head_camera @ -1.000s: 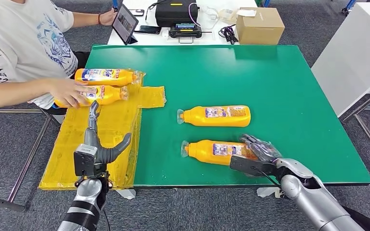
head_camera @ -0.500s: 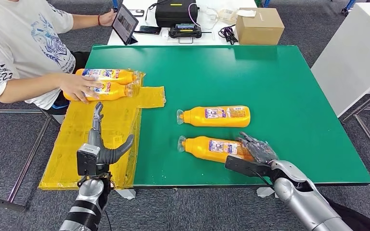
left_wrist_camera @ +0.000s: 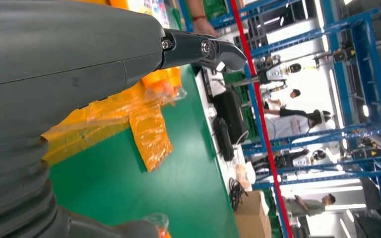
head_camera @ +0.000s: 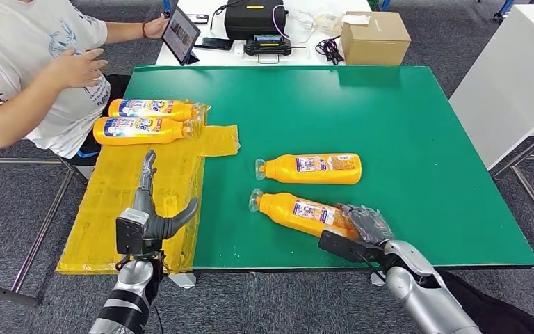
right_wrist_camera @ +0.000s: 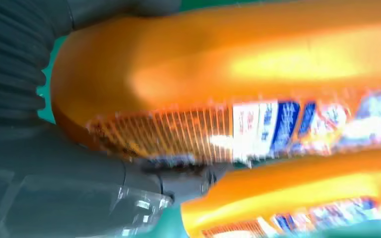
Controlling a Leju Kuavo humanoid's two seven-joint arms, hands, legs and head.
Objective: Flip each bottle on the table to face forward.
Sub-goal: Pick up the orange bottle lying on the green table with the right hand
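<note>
The near bottle (head_camera: 299,213) is gripped at its base by the right hand (head_camera: 363,224), tilted on the green surface (head_camera: 403,125); a flip is judged underway. A roll onto its front is called for. The left hand (head_camera: 151,209) is held wide, empty.

The right robot hand (head_camera: 363,224) grips the near bottle (head_camera: 297,213), tilted on the green surface (head_camera: 403,118). The left robot hand (head_camera: 151,209) hovers, fingers spread.
</note>
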